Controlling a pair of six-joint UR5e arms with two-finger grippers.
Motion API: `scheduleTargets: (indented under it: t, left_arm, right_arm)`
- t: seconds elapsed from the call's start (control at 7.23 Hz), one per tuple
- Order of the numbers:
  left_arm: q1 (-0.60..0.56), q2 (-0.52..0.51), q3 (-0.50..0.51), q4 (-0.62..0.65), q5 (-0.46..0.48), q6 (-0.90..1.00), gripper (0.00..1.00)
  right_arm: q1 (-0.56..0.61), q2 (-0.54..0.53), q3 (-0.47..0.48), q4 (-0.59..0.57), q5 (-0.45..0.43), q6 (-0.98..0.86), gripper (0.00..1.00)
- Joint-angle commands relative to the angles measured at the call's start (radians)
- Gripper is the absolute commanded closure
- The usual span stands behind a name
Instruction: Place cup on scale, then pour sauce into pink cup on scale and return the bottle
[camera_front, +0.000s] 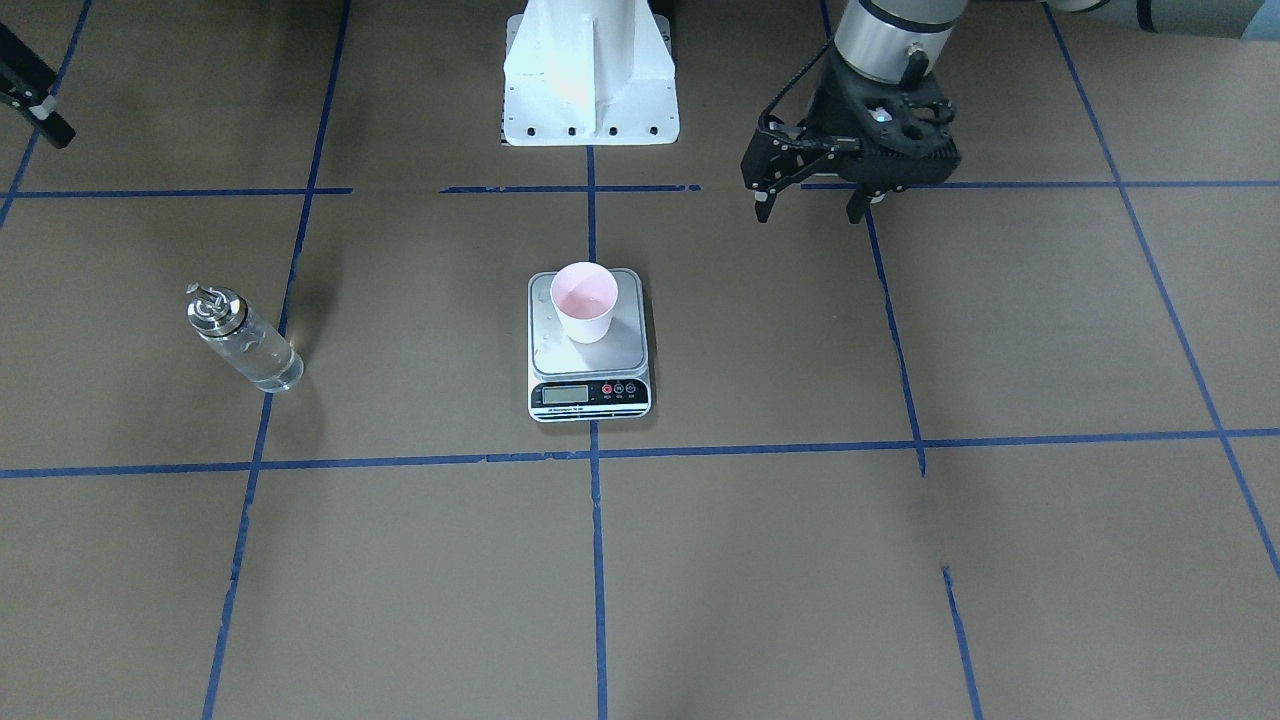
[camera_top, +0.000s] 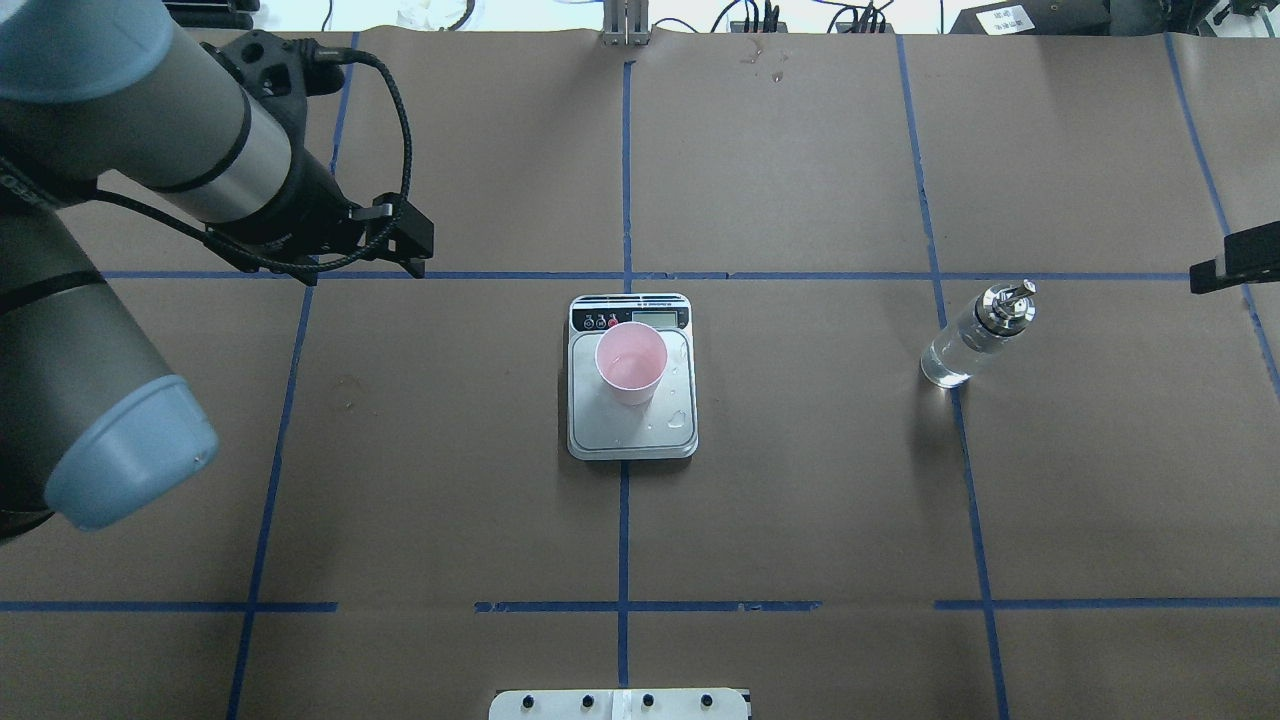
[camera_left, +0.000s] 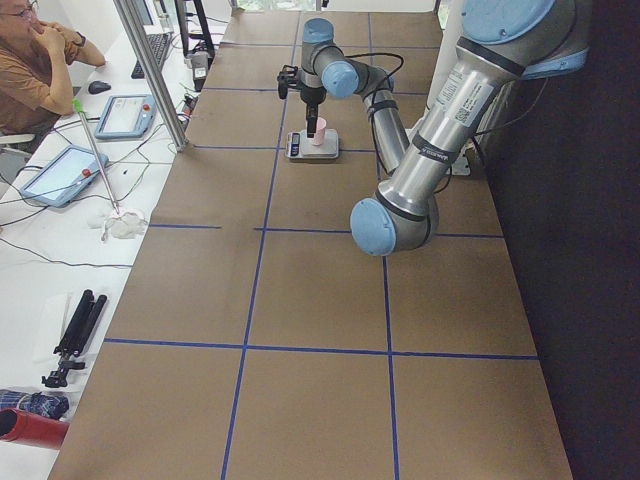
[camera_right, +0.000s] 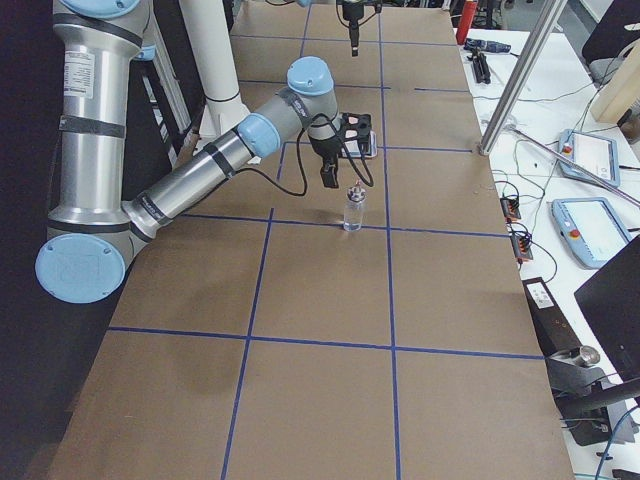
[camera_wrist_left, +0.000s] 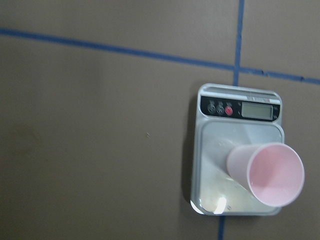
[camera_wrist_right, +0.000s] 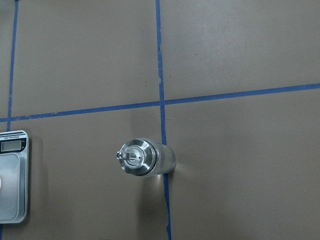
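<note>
Scale (camera_front: 625, 348) carries the cup (camera_front: 585, 302); bottle (camera_front: 243, 340) stands well apart; left gripper (camera_front: 810, 213) spread, empty; right gripper (camera_top: 1235, 262): spread, empty.

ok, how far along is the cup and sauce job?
Done: cup sits on scale, left hand open and clear. In hand: nothing; bottle stands free on the table, right hand near it. Remaining: unclear whether pouring happened; droplets on the scale, cup contents unreadable.

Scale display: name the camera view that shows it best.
Left wrist-mounted: the scale display is largest there, unobstructed beside its buttons. Front-facing and overhead show it smaller; the right wrist view catches it at its edge; in both side views it is too small to make out.
</note>
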Motion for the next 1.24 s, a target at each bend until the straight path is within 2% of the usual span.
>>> scheduleTargets:
  t: [0.0, 0.14, 0.28, 0.41, 0.69, 0.83, 1.11]
  left_arm:
    - [-0.075, 0.019, 0.001, 0.007, -0.001, 0.127, 0.00]
    - [-0.100, 0.045, 0.000, 0.013, -0.010, 0.194, 0.00]
    - [-0.132, 0.071, 0.000, 0.013, -0.010, 0.245, 0.00]
    - [-0.148, 0.081, -0.002, 0.013, -0.010, 0.273, 0.00]
    - [-0.148, 0.081, -0.004, 0.011, -0.010, 0.275, 0.00]
    - [-0.149, 0.085, -0.004, 0.011, -0.009, 0.276, 0.00]
    - [-0.152, 0.085, -0.002, 0.007, -0.003, 0.276, 0.00]
  right_arm:
    - [-0.311, -0.130, -0.002, 0.312, -0.369, 0.247, 0.00]
    - [-0.431, -0.171, -0.071, 0.476, -0.511, 0.274, 0.00]
    - [-0.473, -0.213, -0.181, 0.710, -0.573, 0.275, 0.00]
    - [-0.543, -0.243, -0.296, 0.921, -0.692, 0.275, 0.00]
    - [-0.736, -0.242, -0.323, 0.944, -0.991, 0.275, 0.00]
    - [-0.789, -0.232, -0.338, 0.944, -1.053, 0.275, 0.00]
    - [-0.869, -0.181, -0.422, 0.950, -1.260, 0.259, 0.00]
